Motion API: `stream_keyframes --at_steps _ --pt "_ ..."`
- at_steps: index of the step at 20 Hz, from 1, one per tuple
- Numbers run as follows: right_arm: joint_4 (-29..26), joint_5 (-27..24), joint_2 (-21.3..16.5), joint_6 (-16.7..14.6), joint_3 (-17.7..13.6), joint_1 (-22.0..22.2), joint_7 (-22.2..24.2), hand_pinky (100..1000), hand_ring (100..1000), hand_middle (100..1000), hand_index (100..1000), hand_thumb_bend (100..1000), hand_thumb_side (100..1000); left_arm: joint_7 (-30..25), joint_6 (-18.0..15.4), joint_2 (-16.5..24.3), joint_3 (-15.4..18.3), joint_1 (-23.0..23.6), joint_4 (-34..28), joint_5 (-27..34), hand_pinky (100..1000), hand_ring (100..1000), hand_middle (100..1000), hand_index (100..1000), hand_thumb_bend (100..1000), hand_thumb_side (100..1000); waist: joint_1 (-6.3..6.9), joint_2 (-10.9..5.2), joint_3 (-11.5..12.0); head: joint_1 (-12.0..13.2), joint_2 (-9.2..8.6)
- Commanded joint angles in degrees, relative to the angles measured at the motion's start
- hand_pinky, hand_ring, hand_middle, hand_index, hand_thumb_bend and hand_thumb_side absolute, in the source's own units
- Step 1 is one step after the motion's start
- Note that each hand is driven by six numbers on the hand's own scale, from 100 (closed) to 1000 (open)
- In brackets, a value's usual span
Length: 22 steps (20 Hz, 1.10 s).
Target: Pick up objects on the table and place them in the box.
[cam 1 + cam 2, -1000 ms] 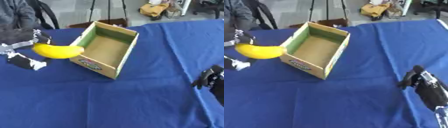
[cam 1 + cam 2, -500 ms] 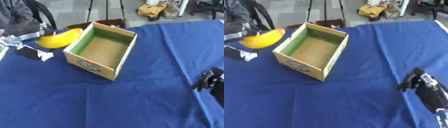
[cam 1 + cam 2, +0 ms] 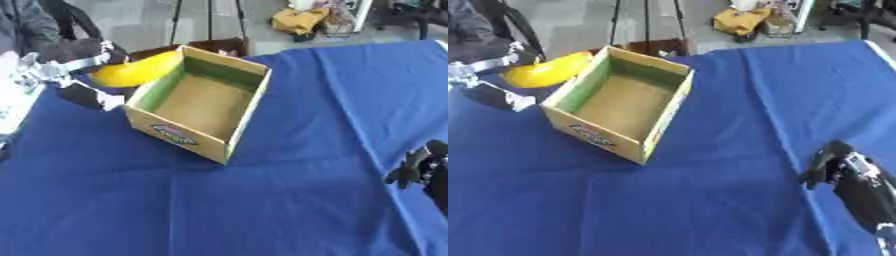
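Left hand point(image 3: 487, 67) at upper left, fingers wrapped on yellow banana point(image 3: 546, 71), held just beside the open cardboard box point(image 3: 658, 122) far-left wall. Box sits on blue tablecloth point(image 3: 710, 200). Right hand point(image 3: 837, 167) low at right edge, fingers curled, holding nothing.

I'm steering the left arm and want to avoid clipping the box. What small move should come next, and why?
Probably carry the banana a little further right, over the box. The left hand holds it raised beside the box's left wall, not yet above the empty inside.
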Motion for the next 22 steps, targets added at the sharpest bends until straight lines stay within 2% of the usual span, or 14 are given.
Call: stream_keyframes --at_steps 1,9,13,17,21,22 --pt "-0.73 0.31 -0.74 0.0 0.18 -0.99 0.51 517 372 309 500 100 803 -2.36 -5.71 -0.6 -0.16 -2.81 2.99 -3.53 566 535 515 746 181 333 -0.03 -0.51 -0.6 0.71 -0.95" --pt "-0.74 0.57 -0.28 0.15 0.59 -1.89 1.01 517 372 309 500 100 810 1.42 -7.39 -3.95 0.26 -5.25 8.97 -9.87 564 532 515 746 149 363 0.54 0.51 -3.33 1.64 -1.98" --pt "-0.77 0.64 -0.02 0.18 0.6 -2.15 1.08 517 372 309 500 100 812 3.12 -6.97 -5.1 0.64 -5.28 11.05 -12.41 564 534 517 747 108 422 0.59 1.01 -4.42 1.85 -2.39" --pt "-0.79 0.78 0.21 0.12 0.62 -2.25 1.16 518 372 308 500 100 814 4.5 -7.22 -6.26 0.59 -5.38 12.83 -16.23 569 547 528 748 142 449 0.54 1.42 -5.04 2.09 -2.53" --pt "-0.79 0.84 0.37 0.1 0.61 -2.32 1.23 518 372 309 500 100 814 6.53 -8.34 -7.15 0.15 -5.19 13.81 -21.33 580 563 544 755 235 510 0.48 1.59 -5.16 2.1 -2.52" --pt "-0.79 0.83 0.37 0.1 0.61 -2.33 1.23 518 372 309 500 100 814 7.09 -8.7 -7.28 0.08 -5.1 13.95 -22.44 590 577 567 768 274 608 0.48 1.59 -5.16 2.08 -2.52"
